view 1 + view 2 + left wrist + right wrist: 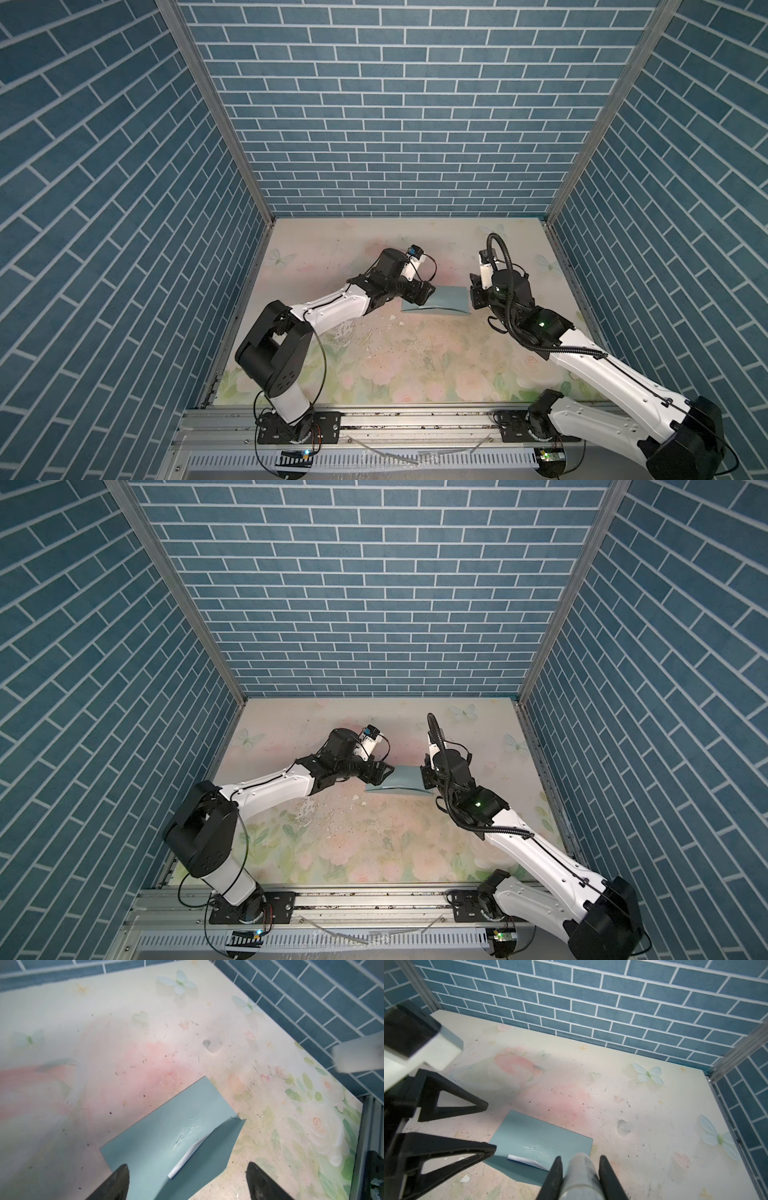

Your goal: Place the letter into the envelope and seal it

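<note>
The teal envelope (436,300) (399,782) lies on the floral table, bowed up slightly. Its flap (207,1159) is open toward the table's front. A white strip of the letter (187,1155) (527,1162) shows at the mouth; the rest is hidden inside. My left gripper (430,293) (188,1165) stands open at the envelope's left end, its fingers (483,1105) wide apart and holding nothing. My right gripper (476,297) (581,1157) sits at the envelope's right end, shut on a grey cylindrical stick (581,1174) whose tip is over the envelope's corner.
Small white scraps (392,318) lie on the table (374,365) just in front of the envelope. Blue brick walls close off the back and both sides. A metal rail (415,419) carrying both arm bases runs along the front edge.
</note>
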